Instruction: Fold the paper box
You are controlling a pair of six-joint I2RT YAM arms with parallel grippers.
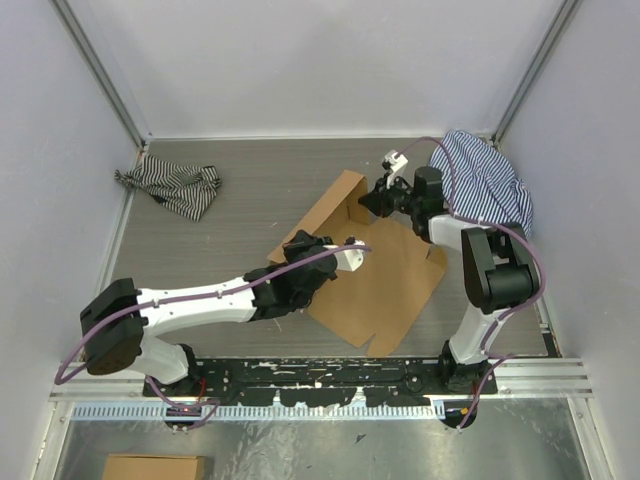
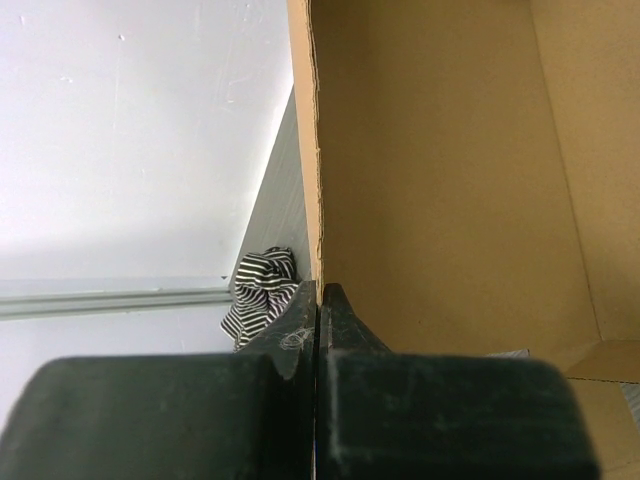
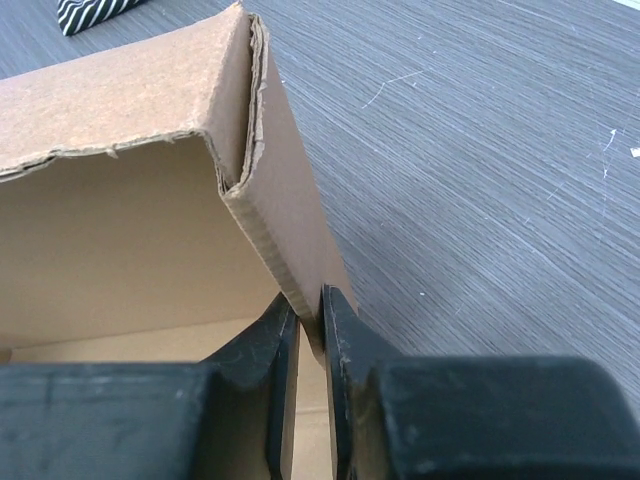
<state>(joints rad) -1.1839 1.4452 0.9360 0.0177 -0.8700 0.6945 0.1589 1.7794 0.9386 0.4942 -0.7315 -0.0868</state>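
While left hand (image 2: 317,296) pinches the paper box (image 2: 450,180), right hand (image 3: 310,308) grips its corner.

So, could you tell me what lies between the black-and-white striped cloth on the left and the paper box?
Nothing but bare grey tabletop between the striped cloth and the paper box, as the top external view shows.
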